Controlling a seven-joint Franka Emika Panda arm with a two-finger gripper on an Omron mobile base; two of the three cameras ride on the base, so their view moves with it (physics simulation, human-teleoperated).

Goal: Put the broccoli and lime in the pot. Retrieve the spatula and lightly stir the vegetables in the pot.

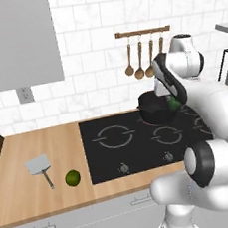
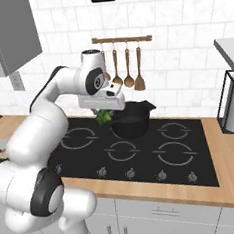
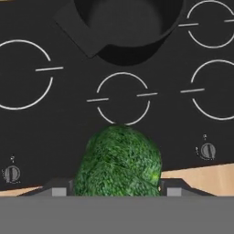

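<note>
A white-tiled kitchen with a black cooktop set in a wooden counter. The claw, part-open, grips the broccoli above the hob, apparently just short of the pot. First step in hand; next, carry it over the rim and release. Lime and spatula wait on the counter.

Black cooktop with ringed burners set in a wooden counter, control knobs along its 6 o'clock edge, wooden utensils hanging from a rail at 12 o'clock, white tiled wall, grey cabinet at 10 o'clock.
</note>
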